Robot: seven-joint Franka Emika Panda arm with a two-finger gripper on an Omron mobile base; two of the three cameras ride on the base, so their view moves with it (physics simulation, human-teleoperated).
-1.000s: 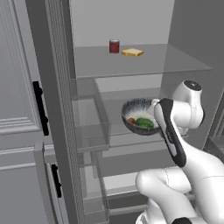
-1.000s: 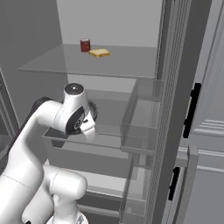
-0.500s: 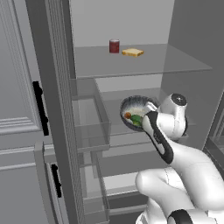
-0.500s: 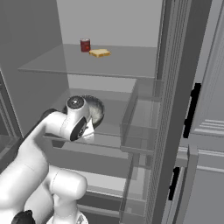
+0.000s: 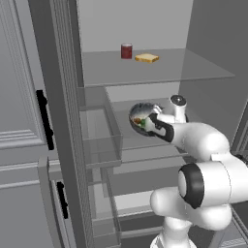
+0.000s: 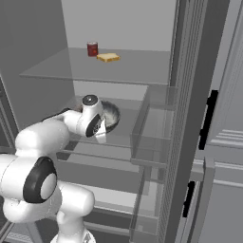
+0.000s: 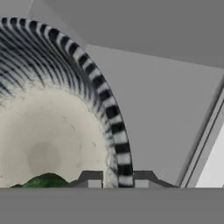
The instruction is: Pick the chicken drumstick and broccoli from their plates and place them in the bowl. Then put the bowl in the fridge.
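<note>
Inside the open fridge (image 5: 203,43) it's all pale grey walls and clear glass shelves, so not much clutter to sort through. Going left to right in the left base view: the door bins hang along the door edge, then on the top shelf a red can (image 5: 126,51) with a slice of bread (image 5: 147,58) just beside it. One shelf down is where the action is. The bowl (image 5: 140,116) sits tipped over the middle shelf (image 5: 145,140) with the broccoli (image 7: 41,181) visible inside it, plus a bit of orange-brown in there that's probably the chicken drumstick (image 5: 138,120), too small to be sure.

The tool (image 7: 117,180) comes in from the right and pinches the bowl's striped rim, one fingertip inside the wall and one outside, so the bowl hangs to the left of the hand. From the right base view the bowl (image 6: 110,114) lies behind the wrist, deeper into the fridge.

Looks like the food part is done and what's left is levelling the bowl, setting it on the glass and letting go. Tilted like that, the contents could roll out.
</note>
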